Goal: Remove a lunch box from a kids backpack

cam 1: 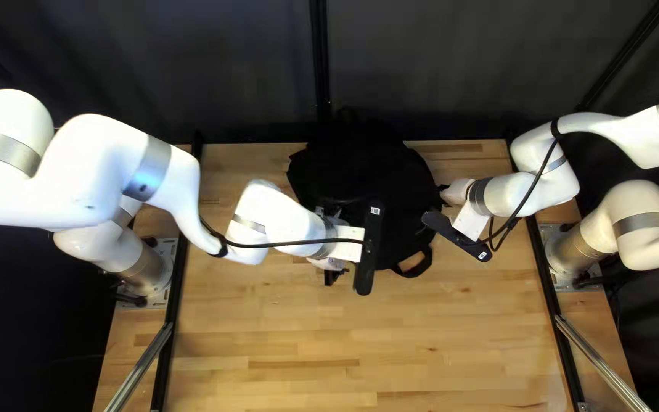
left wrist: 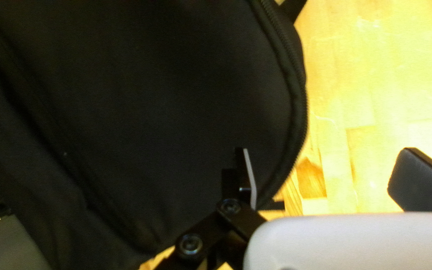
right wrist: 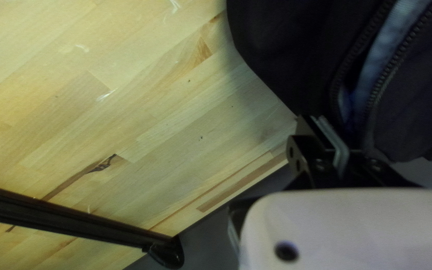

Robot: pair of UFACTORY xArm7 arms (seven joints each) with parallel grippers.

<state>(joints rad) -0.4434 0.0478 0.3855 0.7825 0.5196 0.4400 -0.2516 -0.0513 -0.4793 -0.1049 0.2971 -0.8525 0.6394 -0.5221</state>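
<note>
Right claw [right wrist: 330, 137] is open at black fabric backpack [cam 1: 406, 183] | left claw [left wrist: 245, 172] overlaps it, state indeterminable | toothed zipper [right wrist: 387, 75] stands parted | lunch box unseen, presumably inside; removal remains.

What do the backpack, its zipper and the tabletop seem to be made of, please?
Backpack: black woven fabric, probably synthetic, matte, with soft folds and little shine.
Zipper: dark, fairly coarse teeth, plastic or coated metal; the look leaves that open.
Tabletop: light wood, with joined strips, grain and knots showing; bright glare in the left wrist view suggests a smooth, perhaps lacquered finish.
</note>
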